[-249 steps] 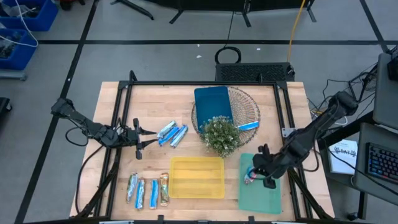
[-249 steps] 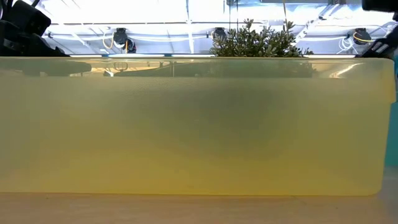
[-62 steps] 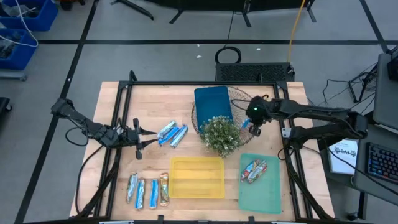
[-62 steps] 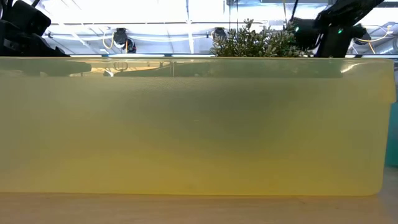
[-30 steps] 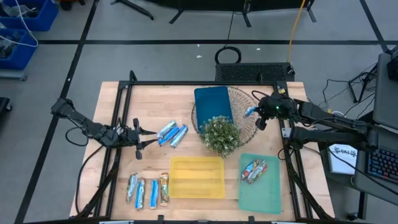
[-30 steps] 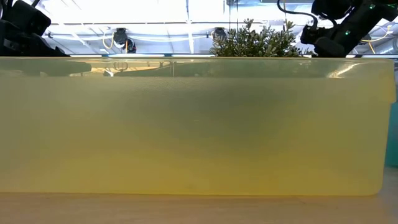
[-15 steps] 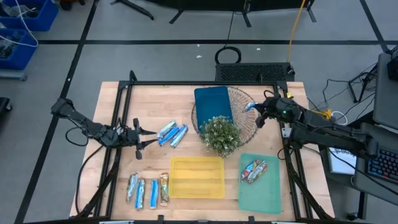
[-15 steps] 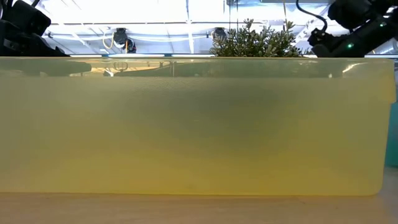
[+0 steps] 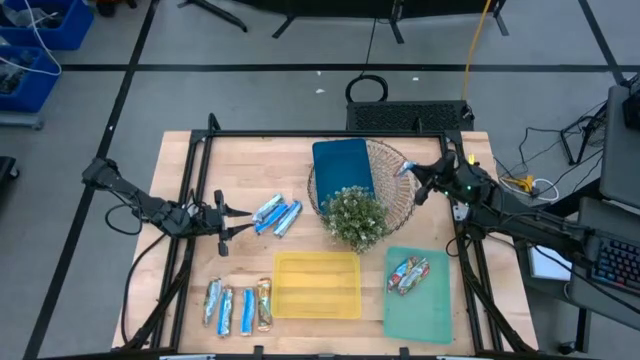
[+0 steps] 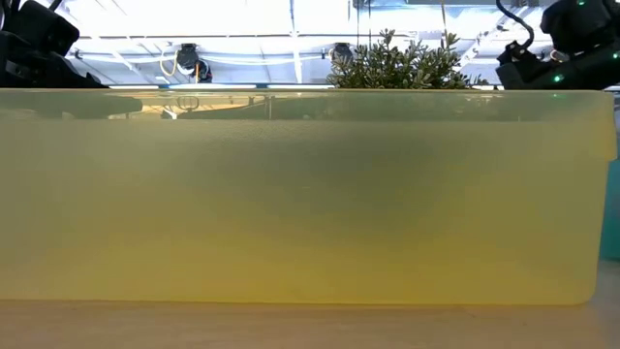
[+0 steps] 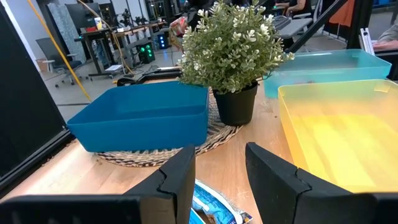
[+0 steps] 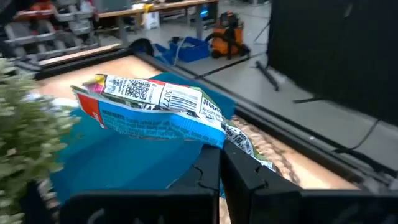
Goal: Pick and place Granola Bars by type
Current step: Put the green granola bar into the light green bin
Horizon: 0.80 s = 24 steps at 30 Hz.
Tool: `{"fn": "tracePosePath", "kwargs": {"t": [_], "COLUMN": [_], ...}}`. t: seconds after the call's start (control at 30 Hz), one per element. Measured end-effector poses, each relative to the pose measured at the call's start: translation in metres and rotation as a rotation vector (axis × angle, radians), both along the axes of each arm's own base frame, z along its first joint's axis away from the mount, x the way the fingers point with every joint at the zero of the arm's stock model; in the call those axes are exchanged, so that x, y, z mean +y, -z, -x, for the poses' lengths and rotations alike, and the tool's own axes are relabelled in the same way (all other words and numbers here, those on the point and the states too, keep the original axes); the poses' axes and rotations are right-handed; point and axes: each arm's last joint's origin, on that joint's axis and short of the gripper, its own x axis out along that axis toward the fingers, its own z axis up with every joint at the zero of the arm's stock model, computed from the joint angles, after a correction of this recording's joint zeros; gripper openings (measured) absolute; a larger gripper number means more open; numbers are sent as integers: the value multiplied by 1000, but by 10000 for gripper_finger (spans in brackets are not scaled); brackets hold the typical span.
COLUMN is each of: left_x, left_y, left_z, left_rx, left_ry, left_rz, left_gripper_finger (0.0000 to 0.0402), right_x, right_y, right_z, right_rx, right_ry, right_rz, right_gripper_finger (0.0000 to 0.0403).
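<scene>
My right gripper (image 9: 412, 176) is shut on a blue-and-red granola bar (image 12: 149, 109) above the far right rim of the wicker basket (image 9: 392, 160). The blue tray (image 9: 343, 168) rests in that basket. My left gripper (image 9: 238, 220) stands open near the table's left side, just short of three blue bars (image 9: 278, 214) lying on the wood; one bar (image 11: 214, 208) shows low between its fingers. Several more bars (image 9: 238, 305) lie at the front left. Two bars (image 9: 408, 274) lie in the green tray (image 9: 420, 315). My right gripper pinches one crimped end of the bar (image 12: 217, 134) between its two fingers. The fingers come nearly level from the table's right side. The bar sticks out ahead of them, roughly level and lifted clear above the basket and the blue tray.
A potted plant (image 9: 355, 218) stands at the table's middle, beside the basket. The yellow tray (image 9: 318, 284) sits at the front middle, and its wall (image 10: 291, 194) fills the low view. Black frame rails (image 9: 190, 200) run along the table's left and right sides.
My right arm has moved toward the table's far side, and its gripper has tipped up toward level. It stays shut on the bar, which hangs clear over the basket's far right rim.
</scene>
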Motion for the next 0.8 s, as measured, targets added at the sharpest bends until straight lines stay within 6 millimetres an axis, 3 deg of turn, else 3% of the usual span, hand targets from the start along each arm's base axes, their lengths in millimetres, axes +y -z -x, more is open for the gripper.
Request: {"fn": "tracePosePath", "kwargs": {"t": [0.47, 0.8], "left_x": [0, 0], "left_y": [0, 0], "left_z": [0, 0], "left_rx": [0, 0], "left_ry": [0, 0], "left_rz": [0, 0], "left_gripper_finger": [145, 145], "right_x": [-5, 1], "right_y": [15, 24], "right_z": [7, 3], "right_rx": [-14, -123], "right_ry": [63, -220], "right_rz": [34, 10], "right_gripper_finger": [0, 0]}}
